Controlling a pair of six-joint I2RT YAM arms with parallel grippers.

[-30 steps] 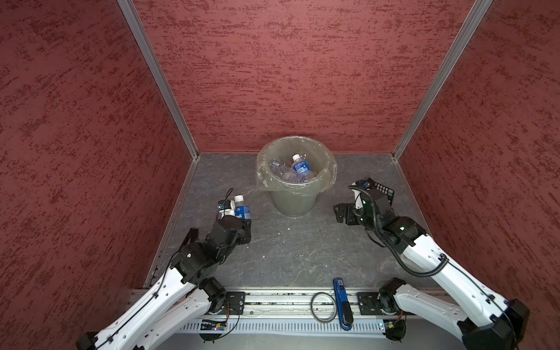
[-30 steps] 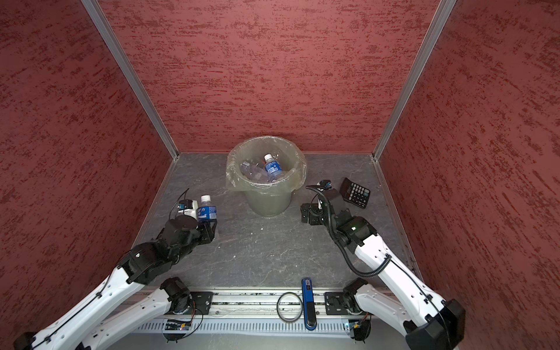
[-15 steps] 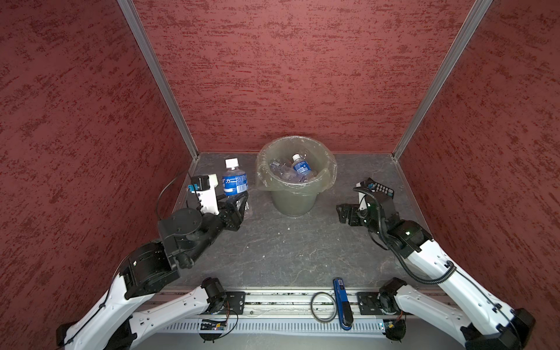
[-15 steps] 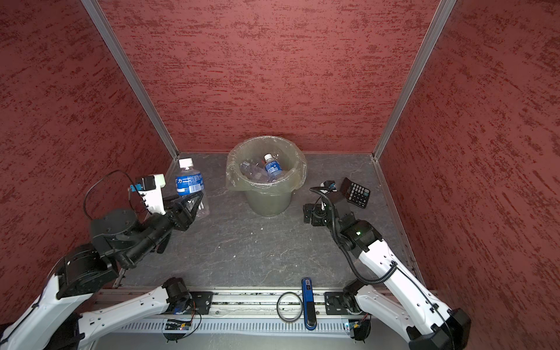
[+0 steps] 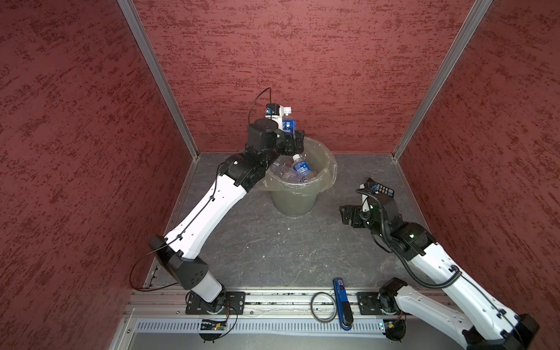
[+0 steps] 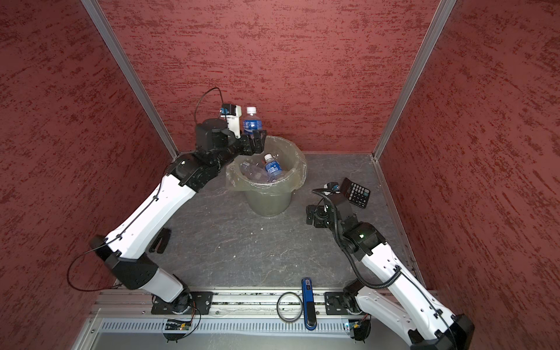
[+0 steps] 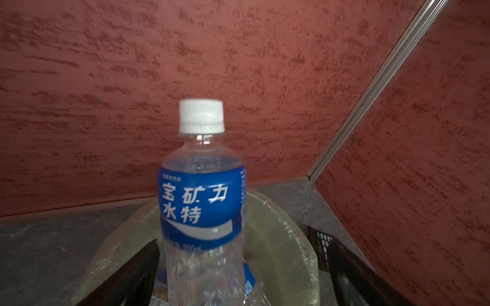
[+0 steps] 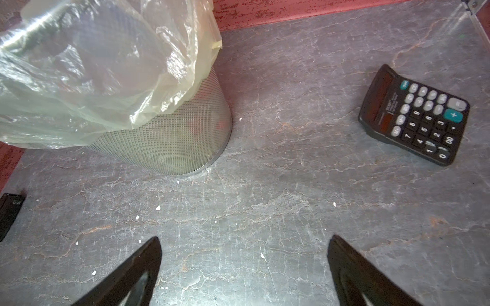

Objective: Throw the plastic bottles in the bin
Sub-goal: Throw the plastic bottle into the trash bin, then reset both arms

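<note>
Our left tool (image 7: 242, 241) stands wide around the upright clear plastic bottle with blue label (image 7: 201, 201), over the round grey-green bag-lined bin (image 7: 278, 220); our right tool (image 8: 244, 238) gapes empty.

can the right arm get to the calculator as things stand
Probably yes: the calculator lies flat on bare floor just beside the right claw, which is open and empty, with nothing between them.

L end effector (image 6: 257, 141) high over bin (image 6: 269, 203) rim, blue-label bottle (image 6: 252, 122) upright at it. More bottles (image 6: 272, 169) inside bin. R end effector (image 6: 310, 215) well above surface (image 6: 242, 242), nr calculator (image 6: 356, 192). Blue tool (image 6: 308, 303) across front rail (image 6: 242, 298).
</note>
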